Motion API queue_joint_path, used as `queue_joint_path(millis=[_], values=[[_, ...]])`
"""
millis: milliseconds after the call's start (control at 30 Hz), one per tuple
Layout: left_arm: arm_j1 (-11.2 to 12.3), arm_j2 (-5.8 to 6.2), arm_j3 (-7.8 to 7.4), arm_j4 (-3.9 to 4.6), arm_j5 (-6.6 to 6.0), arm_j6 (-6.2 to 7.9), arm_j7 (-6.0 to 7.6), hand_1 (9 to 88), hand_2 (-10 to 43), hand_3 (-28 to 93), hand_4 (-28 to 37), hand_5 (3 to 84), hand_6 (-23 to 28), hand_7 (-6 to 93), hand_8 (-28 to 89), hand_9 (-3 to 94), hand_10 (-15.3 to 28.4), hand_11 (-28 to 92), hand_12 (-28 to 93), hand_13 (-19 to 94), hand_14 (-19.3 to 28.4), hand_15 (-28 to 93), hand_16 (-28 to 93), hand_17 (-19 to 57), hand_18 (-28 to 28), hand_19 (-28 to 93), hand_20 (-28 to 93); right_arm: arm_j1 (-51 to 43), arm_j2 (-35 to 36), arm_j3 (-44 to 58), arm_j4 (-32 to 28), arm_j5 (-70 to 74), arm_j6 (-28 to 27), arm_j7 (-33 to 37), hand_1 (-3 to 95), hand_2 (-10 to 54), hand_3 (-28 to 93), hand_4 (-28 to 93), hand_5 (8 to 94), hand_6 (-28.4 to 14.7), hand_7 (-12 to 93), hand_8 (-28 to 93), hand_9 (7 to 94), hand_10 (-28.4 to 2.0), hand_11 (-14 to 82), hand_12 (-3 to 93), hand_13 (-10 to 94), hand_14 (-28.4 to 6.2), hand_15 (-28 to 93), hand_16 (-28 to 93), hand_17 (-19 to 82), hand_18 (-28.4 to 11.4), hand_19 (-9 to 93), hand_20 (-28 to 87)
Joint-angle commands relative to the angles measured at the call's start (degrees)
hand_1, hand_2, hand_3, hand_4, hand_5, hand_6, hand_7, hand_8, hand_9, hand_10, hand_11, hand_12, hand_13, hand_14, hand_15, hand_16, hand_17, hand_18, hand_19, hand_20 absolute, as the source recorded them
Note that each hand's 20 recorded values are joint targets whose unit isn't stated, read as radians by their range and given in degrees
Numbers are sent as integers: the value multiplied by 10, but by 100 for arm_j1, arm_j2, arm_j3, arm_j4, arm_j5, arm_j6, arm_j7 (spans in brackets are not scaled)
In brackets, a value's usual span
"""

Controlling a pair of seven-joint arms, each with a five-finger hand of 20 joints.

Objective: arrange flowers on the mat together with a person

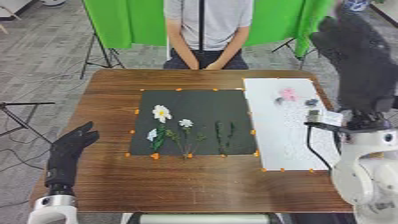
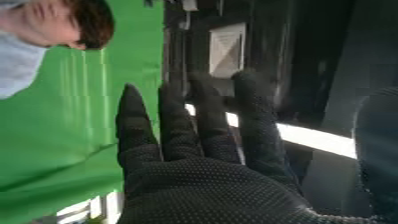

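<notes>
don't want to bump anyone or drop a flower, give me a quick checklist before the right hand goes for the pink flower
1. Right hand ready to grasp: ok, raised, fingers straight, holding nothing.
2. Left hand out of the way: ok, left of the dark mat.
3. Person's hands away from the flowers: ok, together beyond the table's far edge.
4. Pink flower on the white sheet: ok, near its far end.
5. Large white flower on the dark mat: ok, in its left part.
6. Person finished with their turn: cannot tell.
</notes>
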Motion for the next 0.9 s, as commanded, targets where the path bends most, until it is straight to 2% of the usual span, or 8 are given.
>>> queue_joint_path(millis=[33, 133, 333, 633, 767, 900], values=[[138, -102, -29, -34, -2, -76, 4, 262, -3, 696, -267, 503, 57, 104, -64, 506, 148, 191, 120, 429, 170, 130, -11, 131, 110, 48, 204, -2351, -1245, 552, 41, 1604, 301, -361, 33, 42, 755, -186, 384, 2, 74, -79, 374, -132, 33, 82, 273, -113, 68, 83, 180, -143, 9, 254], [163, -111, -31, -41, 1, -81, 7, 262, -4, 695, -267, 503, 55, 104, -64, 507, 149, 190, 120, 428, 170, 130, -11, 131, 110, 48, 205, -2581, -1312, 463, 38, 1967, 528, -438, 15, 45, 760, -191, 382, 5, 75, -80, 376, -132, 34, 81, 273, -111, 72, 76, 179, -142, 9, 251], [180, -112, -38, -51, 7, -88, 16, 262, -4, 695, -267, 502, 55, 105, -64, 507, 149, 190, 120, 428, 170, 130, -11, 132, 110, 47, 204, -2765, -1320, 488, 46, 1838, 560, -505, 8, 50, 764, -200, 378, 1, 77, -82, 384, -135, 36, 80, 277, -104, 83, 61, 175, -131, 8, 243], [221, -120, -67, -75, 6, -63, -4, 262, -5, 696, -268, 502, 56, 104, -64, 507, 149, 189, 120, 428, 171, 129, -11, 132, 110, 46, 205, -2967, -1380, 558, 54, 1873, 397, -588, 6, 52, 772, -201, 379, -3, 81, -84, 389, -135, 37, 81, 282, -105, 93, 53, 175, -125, 9, 241], [143, -43, -90, -19, 1, -136, -35, 261, -5, 696, -269, 503, 55, 106, -65, 507, 148, 190, 120, 429, 171, 130, -11, 132, 110, 47, 205, -3061, -1416, 550, 78, 1968, 311, -740, 8, 54, 771, -202, 382, -5, 84, -85, 390, -135, 38, 81, 288, -107, 99, 53, 177, -126, 10, 241], [123, -39, -93, -16, -22, -79, 42, 261, -5, 697, -270, 503, 56, 105, -65, 507, 148, 190, 120, 429, 170, 130, -11, 132, 110, 47, 206, -3107, -1356, 615, 123, 1920, 133, -850, 7, 54, 772, -202, 386, -7, 86, -85, 394, -135, 39, 82, 292, -108, 102, 53, 179, -127, 11, 242]])
